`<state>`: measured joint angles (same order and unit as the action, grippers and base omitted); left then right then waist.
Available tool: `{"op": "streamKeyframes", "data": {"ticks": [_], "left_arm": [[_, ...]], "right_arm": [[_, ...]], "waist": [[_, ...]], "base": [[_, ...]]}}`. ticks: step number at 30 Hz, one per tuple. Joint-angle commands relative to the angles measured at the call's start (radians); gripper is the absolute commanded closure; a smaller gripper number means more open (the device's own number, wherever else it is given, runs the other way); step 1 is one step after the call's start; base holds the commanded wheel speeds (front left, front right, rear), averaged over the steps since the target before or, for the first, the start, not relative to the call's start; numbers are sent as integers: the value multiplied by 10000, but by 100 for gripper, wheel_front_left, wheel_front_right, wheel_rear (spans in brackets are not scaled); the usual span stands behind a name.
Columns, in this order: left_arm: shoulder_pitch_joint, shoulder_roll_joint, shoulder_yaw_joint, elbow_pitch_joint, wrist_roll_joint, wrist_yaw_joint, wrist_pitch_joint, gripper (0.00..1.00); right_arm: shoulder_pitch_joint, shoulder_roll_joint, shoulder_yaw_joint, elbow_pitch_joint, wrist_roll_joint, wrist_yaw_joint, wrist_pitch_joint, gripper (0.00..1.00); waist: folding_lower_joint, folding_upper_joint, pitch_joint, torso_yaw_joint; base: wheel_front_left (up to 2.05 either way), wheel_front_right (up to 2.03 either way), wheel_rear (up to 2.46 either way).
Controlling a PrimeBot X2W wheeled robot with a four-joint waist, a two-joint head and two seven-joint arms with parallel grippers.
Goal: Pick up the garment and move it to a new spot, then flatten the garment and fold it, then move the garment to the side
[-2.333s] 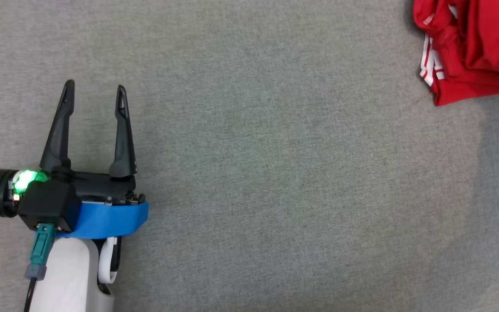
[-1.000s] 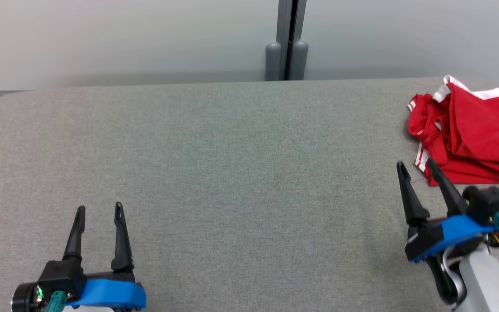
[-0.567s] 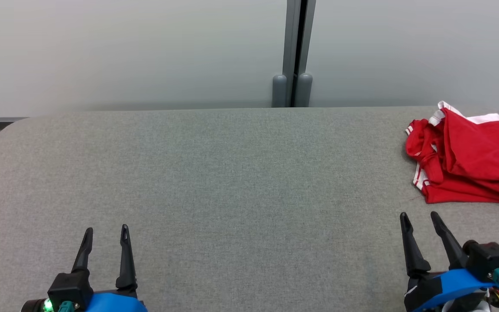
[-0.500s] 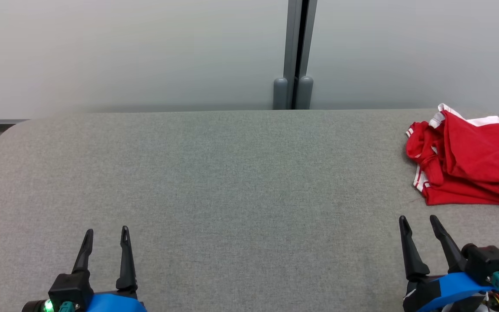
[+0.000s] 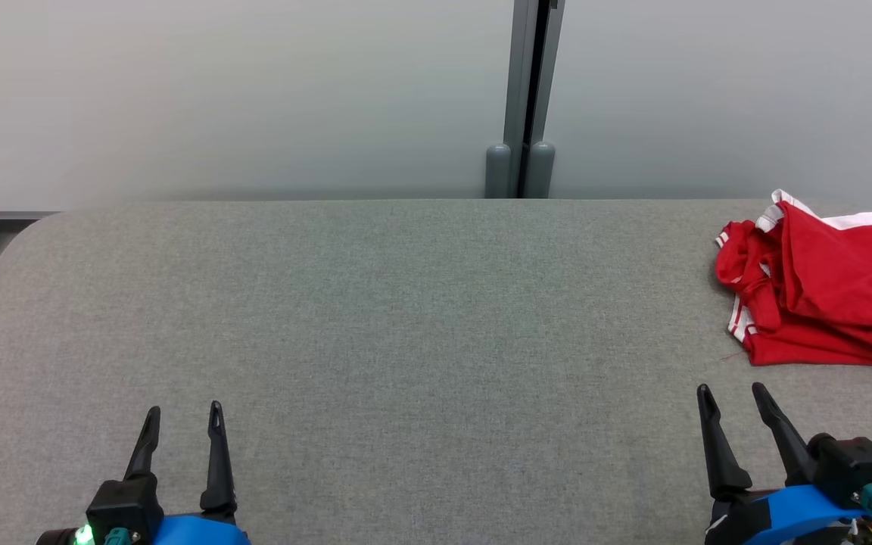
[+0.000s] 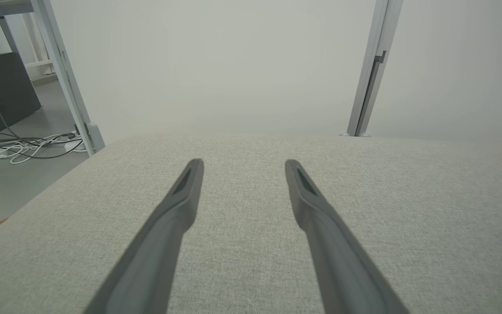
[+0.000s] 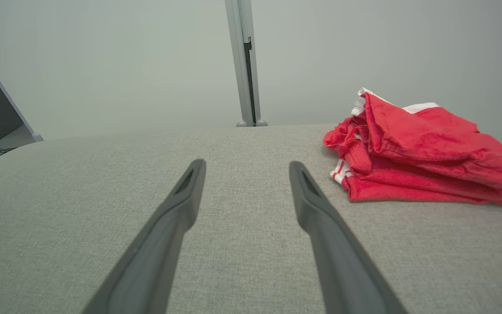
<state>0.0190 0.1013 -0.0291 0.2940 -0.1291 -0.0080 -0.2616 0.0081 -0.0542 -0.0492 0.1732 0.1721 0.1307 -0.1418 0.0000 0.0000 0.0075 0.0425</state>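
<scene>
1. The red garment point(image 5: 822, 303), trimmed in white, lay in stacked, slightly rumpled layers at the far right end of the grey padded table point(image 5: 406, 318). It sat close to the back edge, with nothing touching it.
2. The right gripper point(image 5: 730, 389) hung low at the near right, its two dark fingers spread apart and holding nothing. The garment sat just ahead of it and a little to its right, so this arm looked like the one meant to serve that end.
3. The left gripper point(image 5: 183, 409) hovered at the near left, well apart from the cloth. Its fingers were likewise spread and empty, and it seemed parked there to keep the middle free.
4. The wide bare stretch between the arms looked like the natural working ground for flattening.
5. I couldn't be sure of the stage. The layered pile off to one side suggested a rough fold already set aside, though it might equally have been waiting for the first pick.
</scene>
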Motion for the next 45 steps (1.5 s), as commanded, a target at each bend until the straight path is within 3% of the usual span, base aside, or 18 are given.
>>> {"op": "streamKeyframes", "data": {"ticks": [1,18,19,23,45], "left_arm": [[-116,79,-3,-34,32,67,-44,0],[-181,150,-92,4,-28,215,-44,0],[-26,110,-119,8,-23,172,3,100],[71,24,-116,338,-113,166,94,100],[-355,-128,348,76,-4396,-244,1161,100]], "right_arm": [[175,40,-40,-78,-31,2,32,0],[186,42,22,-96,125,2,41,0],[28,23,23,-54,67,0,72,100],[28,50,33,300,140,0,122,100],[-350,41,-168,400,4296,0,832,100]], "waist": [[0,0,16,14],[0,0,57,-8],[1,0,59,-9],[1,0,59,-10],[1,0,40,-87]], "base": [[0,0,0],[0,0,0],[0,0,0],[0,0,0],[0,0,0]]}}
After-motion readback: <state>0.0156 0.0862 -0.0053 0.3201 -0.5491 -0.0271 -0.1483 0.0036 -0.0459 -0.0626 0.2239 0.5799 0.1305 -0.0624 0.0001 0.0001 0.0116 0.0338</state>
